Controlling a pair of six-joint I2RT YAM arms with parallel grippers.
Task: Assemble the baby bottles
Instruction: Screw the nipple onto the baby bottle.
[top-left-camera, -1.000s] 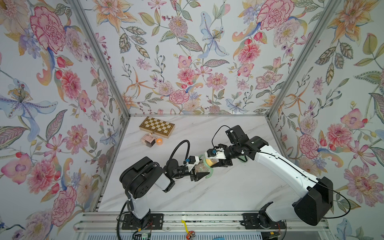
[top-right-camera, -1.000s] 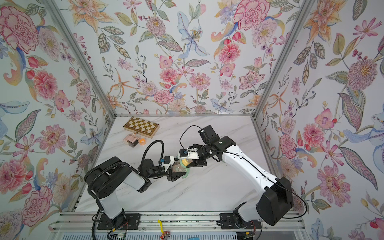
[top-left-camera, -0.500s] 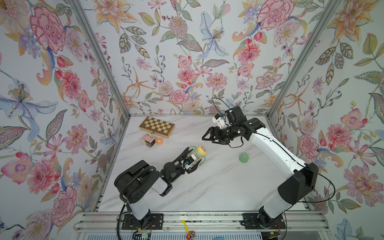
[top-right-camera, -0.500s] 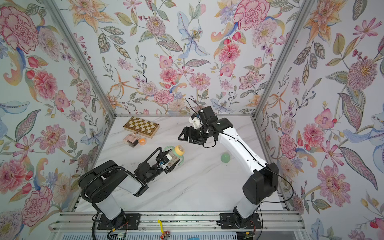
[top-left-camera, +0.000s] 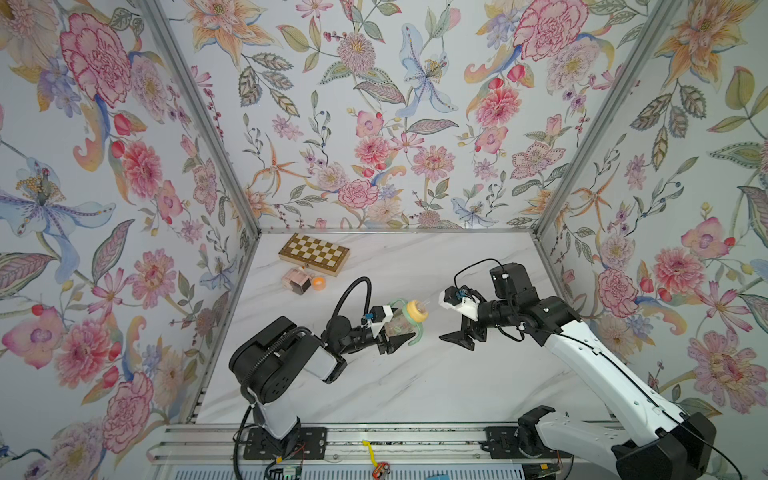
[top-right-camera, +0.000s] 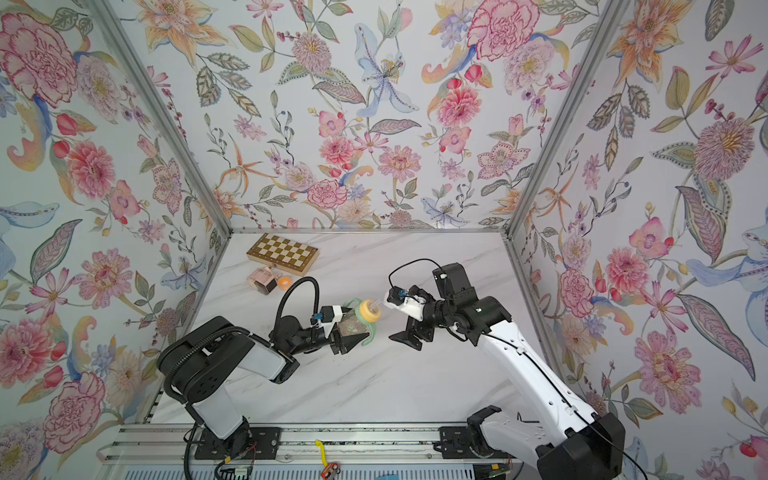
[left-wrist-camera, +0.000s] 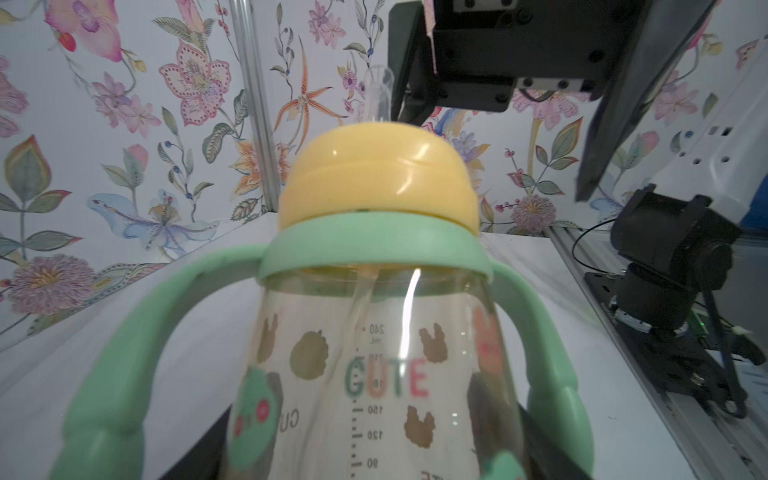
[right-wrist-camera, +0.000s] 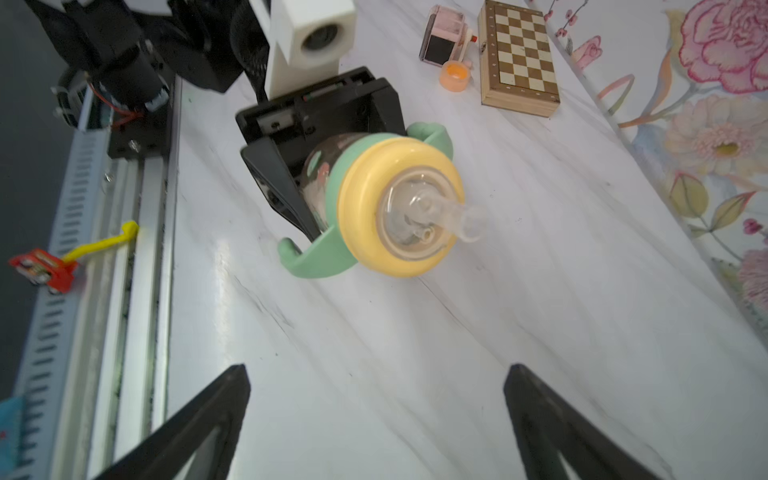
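Two robot arms face each other over a white marble table (top-left-camera: 374, 395).

In both top views the left gripper (top-left-camera: 398, 333) is clamped around the clear body of the baby bottle (top-left-camera: 394, 323) and holds it on a slant near the middle of the table. The yellow collar (top-left-camera: 417, 311) and clear nipple (top-left-camera: 427, 305) aim at the right gripper (top-left-camera: 448, 319). That gripper's jaws stand wide apart and empty, just beside the nipple tip but not touching it.

In the left wrist view the pale green handle ring (left-wrist-camera: 374, 245) sits under the collar, and the nipple rises towards the other arm's spread jaws.

In the right wrist view the nipple points almost straight at the camera. It lies beyond and between two black fingertips (right-wrist-camera: 224, 415) that are set well apart.

The bottle's long axis runs from the left gripper towards the right one, so the right arm is nearer the nipple end. No dome cap shows in any view, so capping likely means finding it first.
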